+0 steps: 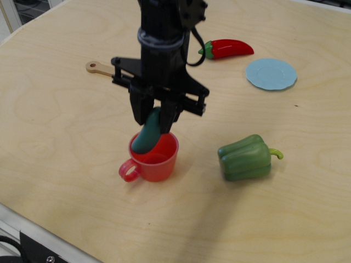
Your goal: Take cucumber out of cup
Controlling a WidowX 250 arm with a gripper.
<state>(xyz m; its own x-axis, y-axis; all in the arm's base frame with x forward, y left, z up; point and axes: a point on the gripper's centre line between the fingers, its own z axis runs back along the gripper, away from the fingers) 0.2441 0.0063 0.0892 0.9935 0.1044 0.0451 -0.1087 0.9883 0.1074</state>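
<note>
The red cup [156, 161] with a loop handle stands on the wooden table near the front centre. My black gripper [155, 121] hangs just above the cup's left rim. It is shut on the dark teal-green cucumber [146, 134]. The cucumber is tilted, its upper end between the fingers and its lower end over the cup's left rim. The inside of the cup shows red and holds nothing else that I can see.
A green bell pepper [245, 158] lies right of the cup. A red chili pepper [227, 49] and a light-blue plate [271, 74] lie at the back right. A wooden utensil [101, 68] lies at the back left, partly behind the arm.
</note>
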